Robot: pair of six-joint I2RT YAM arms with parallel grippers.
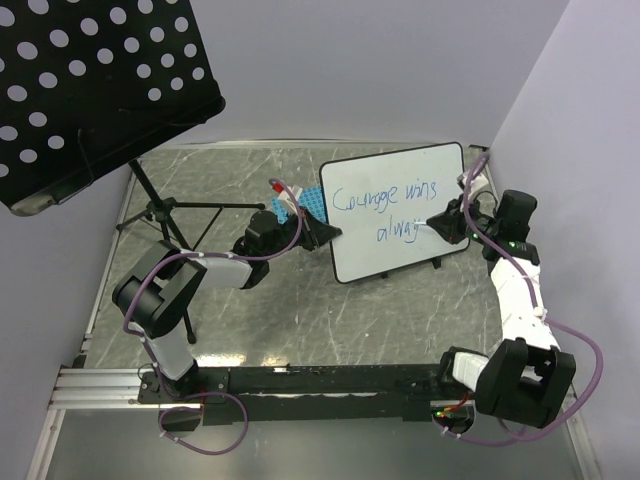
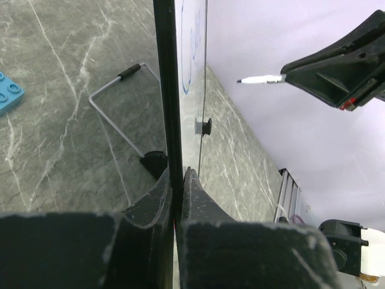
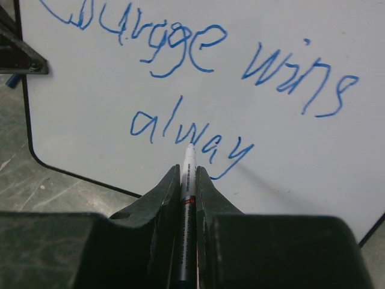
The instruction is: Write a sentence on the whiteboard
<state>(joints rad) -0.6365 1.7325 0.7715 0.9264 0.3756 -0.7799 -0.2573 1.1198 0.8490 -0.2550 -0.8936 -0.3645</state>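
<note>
Blue ink on the whiteboard (image 1: 395, 250), which stands on its feet toward the far right of the table. The sentence (image 1: 385, 200) reads "Courage wins" above "alway". The left gripper (image 1: 322, 232) pinches the board's left edge, jaws tight on it. The right gripper (image 1: 445, 222) clamps a marker (image 3: 190, 155) — tip aimed at the lower line, just off the board's face.

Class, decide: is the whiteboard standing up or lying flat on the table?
Standing up: the whiteboard rests on its small black feet, left edge pinched in the left gripper.
</note>
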